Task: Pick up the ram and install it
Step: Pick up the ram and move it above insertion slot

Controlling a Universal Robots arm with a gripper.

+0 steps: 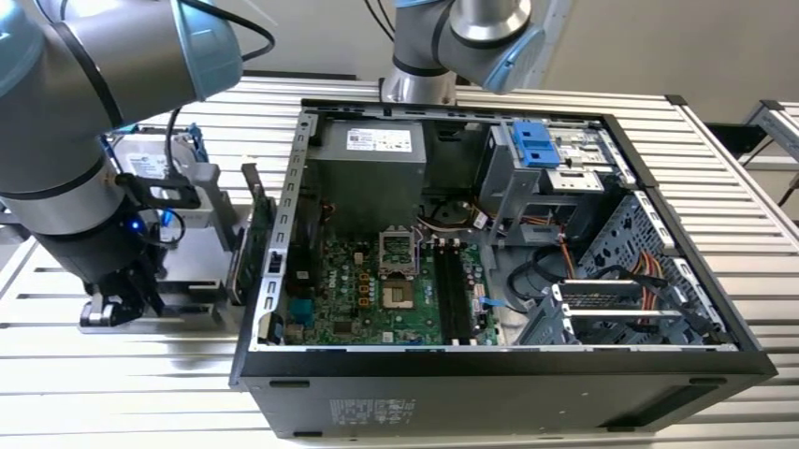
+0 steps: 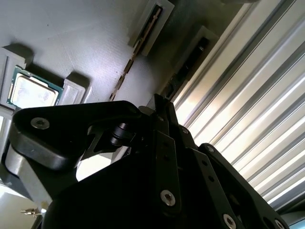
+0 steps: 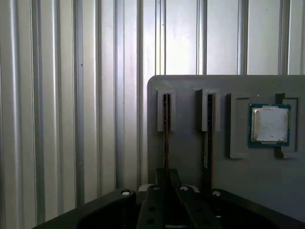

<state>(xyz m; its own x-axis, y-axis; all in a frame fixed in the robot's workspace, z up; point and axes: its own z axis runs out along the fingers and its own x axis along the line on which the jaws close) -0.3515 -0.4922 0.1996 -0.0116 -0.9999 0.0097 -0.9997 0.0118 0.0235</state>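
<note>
We judge the ram (image 3: 166, 131) light but fragile, best held by its flat sides; whether the gripper (image 3: 167, 173) grasps it we cannot tell.

An open case (image 1: 500, 379) is seen lying on a slatted table (image 1: 749, 178), with its motherboard (image 1: 374, 290) exposed. At the exterior view's left, the gripper (image 1: 115, 311) is held low over a grey tray (image 1: 187, 281) just beside the case. A drive (image 1: 150, 161) is seen behind the arm (image 1: 75, 140).

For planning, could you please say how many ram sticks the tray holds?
2 ram sticks: one in the outer slot, one in the slot nearer the square chip.
</note>
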